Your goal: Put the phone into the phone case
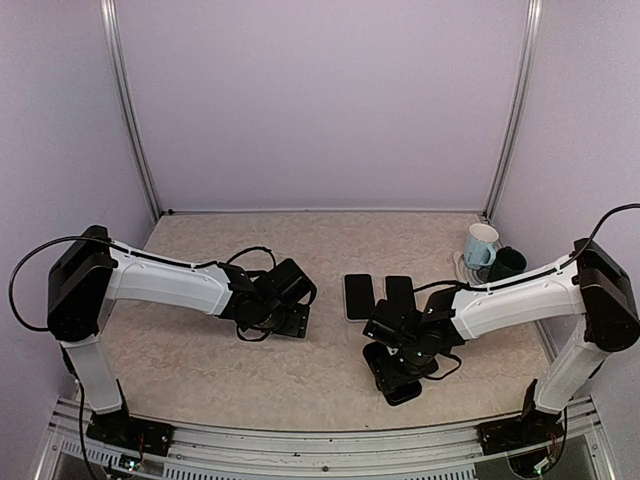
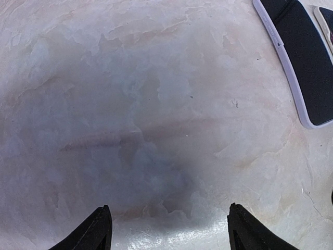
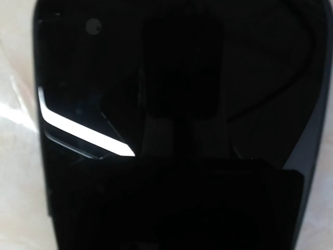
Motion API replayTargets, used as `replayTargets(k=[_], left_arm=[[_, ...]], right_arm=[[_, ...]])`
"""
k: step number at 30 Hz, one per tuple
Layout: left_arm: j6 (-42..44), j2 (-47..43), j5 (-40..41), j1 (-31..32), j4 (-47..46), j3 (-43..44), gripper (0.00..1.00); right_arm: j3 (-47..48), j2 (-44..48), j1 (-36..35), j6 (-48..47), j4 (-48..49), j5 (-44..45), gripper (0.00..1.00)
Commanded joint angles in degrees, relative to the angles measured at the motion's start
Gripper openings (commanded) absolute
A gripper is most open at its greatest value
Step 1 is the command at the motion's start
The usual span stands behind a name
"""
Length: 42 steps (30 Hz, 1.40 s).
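A phone case [image 1: 358, 296] with a pale rim and dark inside lies flat at the table's middle; it also shows at the top right of the left wrist view [image 2: 304, 57]. The black phone [image 1: 398, 292] lies to the front right of it, with a small gap between them. In the right wrist view its glossy screen [image 3: 171, 78] fills the frame. My right gripper [image 1: 390, 322] hangs low over the phone's near end; its fingers are lost in the dark. My left gripper [image 1: 288, 318] [image 2: 169, 229] is open and empty over bare table, left of the case.
A pale blue-and-white mug [image 1: 481, 245] and a dark green mug [image 1: 507, 263] stand at the back right near the wall post. The marbled tabletop [image 1: 200, 350] is walled on three sides.
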State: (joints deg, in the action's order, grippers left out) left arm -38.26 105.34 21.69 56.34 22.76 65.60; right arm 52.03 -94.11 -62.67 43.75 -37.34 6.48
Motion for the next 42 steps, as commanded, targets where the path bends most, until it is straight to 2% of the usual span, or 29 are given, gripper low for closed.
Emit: replayTargets(k=[1, 10, 12, 14, 17, 19, 22, 25, 29, 32, 36, 42], left_arm=[[0.95, 0.31, 1.18, 0.0, -0.05, 1.04, 0.76], [3.2, 1.05, -0.48, 0.25, -2.53, 4.11, 0.76], [4.55, 1.86, -1.67, 0.27, -3.98, 5.49, 0.79], [5.53, 2.26, -5.76, -0.1, -7.49, 5.82, 0.87], [7.28, 1.91, -14.89, -0.52, -17.63, 3.96, 0.98], [8.4, 1.85, -19.39, -0.47, -24.81, 2.8, 0.99], [9.33, 3.71, -24.31, -0.58, -28.54, 3.88, 0.99], [8.12, 6.37, -29.09, -1.62, -30.34, 5.11, 0.93], [5.02, 9.69, -35.13, -3.07, -34.98, 4.57, 0.79], [3.01, 9.56, -35.14, -3.74, -39.06, 2.16, 0.77], [0.45, 11.73, -36.16, -4.66, -36.3, 3.87, 0.78], [-0.15, 12.82, -40.12, -4.59, -38.22, 3.37, 0.74]], right_arm=[[0.26, -0.66, -0.52, -1.66, 1.99, 1.44, 0.55], [-2.76, 5.76, -0.61, -4.91, 11.54, 3.29, 0.42], [-4.48, 6.73, -0.54, -6.16, 15.82, 3.48, 0.41], [-5.49, 6.64, -0.01, -6.52, 18.62, 3.65, 0.39], [-5.92, 5.98, 0.27, -7.27, 20.46, 5.91, 0.38], [-7.54, 6.06, 0.62, -8.38, 23.74, 7.45, 0.38], [-9.82, 6.42, 1.75, -9.34, 28.61, 7.62, 0.38], [-11.75, 7.2, 1.94, -10.95, 33.25, 8.65, 0.37], [-14.6, 8.24, 2.02, -11.95, 38.73, 10.81, 0.37], [-15.16, 8.31, 2.28, -12.37, 39.82, 10.75, 0.37], [-14.6, 6.91, 2.29, -11.89, 38.51, 9.79, 0.35], [-16.19, 9.16, 2.29, -10.76, 39.01, 11.4, 0.34]])
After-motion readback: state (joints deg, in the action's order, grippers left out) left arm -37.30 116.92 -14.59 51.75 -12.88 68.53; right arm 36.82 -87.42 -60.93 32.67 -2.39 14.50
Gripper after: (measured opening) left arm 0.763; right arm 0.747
